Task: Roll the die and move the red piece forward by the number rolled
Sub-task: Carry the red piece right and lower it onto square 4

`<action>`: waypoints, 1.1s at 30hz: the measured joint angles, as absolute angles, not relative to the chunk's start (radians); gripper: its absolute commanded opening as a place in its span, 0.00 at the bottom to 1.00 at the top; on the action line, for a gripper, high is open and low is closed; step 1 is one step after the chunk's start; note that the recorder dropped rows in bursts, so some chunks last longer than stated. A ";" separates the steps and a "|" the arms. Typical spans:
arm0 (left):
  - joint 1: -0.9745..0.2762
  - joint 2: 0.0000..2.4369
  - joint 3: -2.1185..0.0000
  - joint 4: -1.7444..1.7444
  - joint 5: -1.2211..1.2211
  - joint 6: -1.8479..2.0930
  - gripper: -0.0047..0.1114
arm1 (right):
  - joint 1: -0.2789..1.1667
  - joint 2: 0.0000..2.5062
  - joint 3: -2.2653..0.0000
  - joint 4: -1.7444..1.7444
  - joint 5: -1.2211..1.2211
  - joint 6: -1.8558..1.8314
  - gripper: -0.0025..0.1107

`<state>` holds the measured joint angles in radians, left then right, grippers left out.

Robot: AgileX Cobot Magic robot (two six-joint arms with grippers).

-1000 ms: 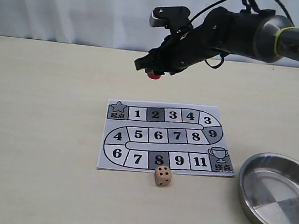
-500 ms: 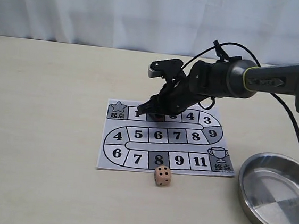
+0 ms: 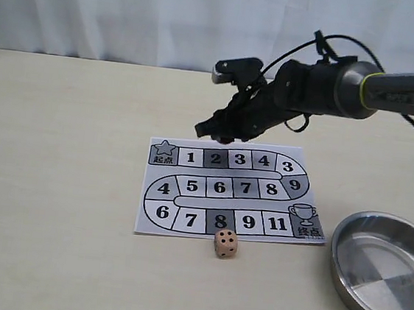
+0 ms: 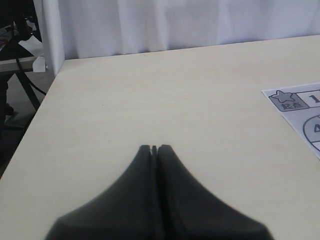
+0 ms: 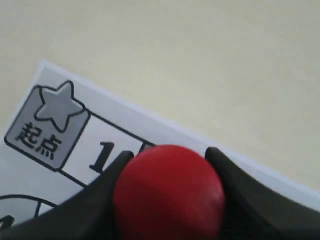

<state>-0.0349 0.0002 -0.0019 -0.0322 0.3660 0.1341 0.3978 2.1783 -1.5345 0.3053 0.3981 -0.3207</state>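
The right jaws are clamped on the small, smooth, bright red round piece (image 5: 167, 192), holding it in the air above the far edge of the flat grey-printed paper board (image 3: 233, 191), near its star square and square 1. The left jaws are pressed together with nothing between them, over the pale matte desk (image 3: 56, 183). The pale tan wooden die (image 3: 225, 243), dark-pipped, sits on the desk just beside the board's near edge, by square 8. The round shiny steel pan (image 3: 384, 270) stands well to the right, its smooth floor showing only reflections.
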 measured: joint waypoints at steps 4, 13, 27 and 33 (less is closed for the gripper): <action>-0.035 0.000 -0.002 -0.032 0.366 0.134 0.04 | 0.362 2.103 -1.535 0.305 0.400 -0.309 0.06; -0.035 0.000 -0.002 -0.032 0.366 0.134 0.04 | 0.329 2.092 -1.487 0.305 0.372 -0.296 0.06; -0.035 0.000 -0.002 -0.032 0.366 0.134 0.04 | 0.329 2.188 -1.431 0.336 0.386 -0.312 0.06; -0.035 0.000 -0.002 -0.032 0.366 0.134 0.04 | 0.329 2.096 -1.431 0.324 0.357 -0.312 0.06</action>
